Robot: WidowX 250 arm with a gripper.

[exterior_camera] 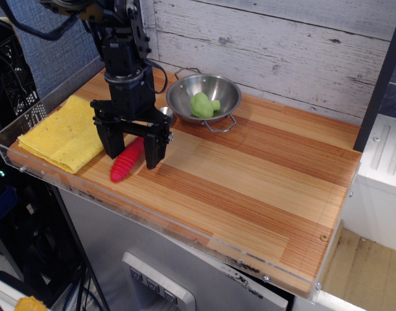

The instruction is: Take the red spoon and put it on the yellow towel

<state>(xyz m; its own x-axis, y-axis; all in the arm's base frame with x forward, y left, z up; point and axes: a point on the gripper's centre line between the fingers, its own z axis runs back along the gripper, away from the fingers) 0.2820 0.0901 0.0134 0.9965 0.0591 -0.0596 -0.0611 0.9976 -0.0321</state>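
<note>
Red spoon [126,160] flat on the wooden board [262,175], long axis diagonal: ribbed handle toward near-left, metal bowl end toward far-right, mostly hidden behind the arm. Gripper [132,147] directly over the handle, fingers spread and straddling it, one each side, not closed on it. Probably needs only a short drop, then squeeze across the handle. Yellow towel [61,133] just left, soft, folded, roughly square. Steel bowl [206,95] with green object [203,104] far-right, shiny, rigid.
</note>
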